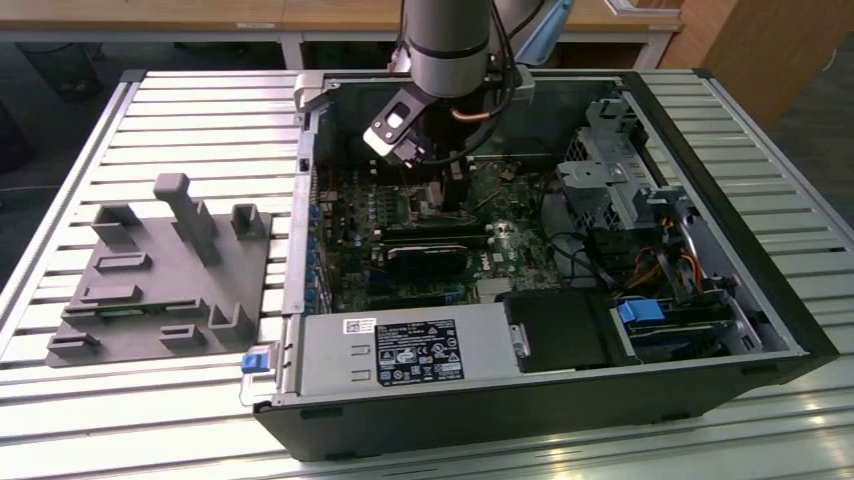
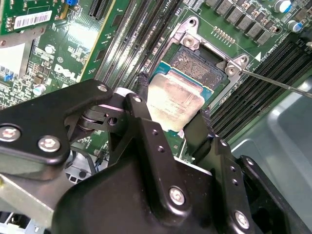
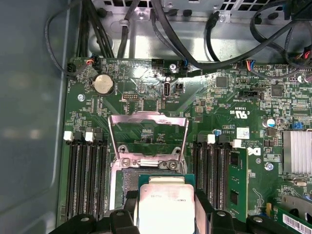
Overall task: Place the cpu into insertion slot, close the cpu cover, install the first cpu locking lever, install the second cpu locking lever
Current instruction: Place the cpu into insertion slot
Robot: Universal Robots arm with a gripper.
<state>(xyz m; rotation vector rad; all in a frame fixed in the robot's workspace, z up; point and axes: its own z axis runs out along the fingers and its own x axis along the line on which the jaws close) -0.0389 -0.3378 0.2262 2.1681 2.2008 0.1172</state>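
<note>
**CPU in the fingers, sitting over the open socket**

Gripper is clamping the cpu by two opposite edges. The black fingers are pressing in from either side, with the metal top facing up. In both wrist views the chip is lying over the near part of the insertion slot, and the far strip of the dark contact field is showing uncovered. Can't tell whether it is touching the socket or hanging just above it. In the second wrist view it is looking slightly skewed against the silvery rim.

The cpu cover is standing swung up at the far side of the slot, with green board showing through its window. A thin wire lever is sticking out from one socket corner, angling away from it.

Memory slots are running alongside the socket on both sides. A coin cell and black cables are sitting beyond the cover, near the case wall.

In the exterior view the arm is reaching down into the open black computer case. The case is lying on its side on a slatted aluminium table. The power supply is occupying the near edge of the case, and the drive cage is sitting at the exterior view's right. A grey moulded fixture is resting on the slats just beside the case, at the exterior view's left. Wooden desks are lining the back of the room, and dark floor is showing past the table edge.
</note>
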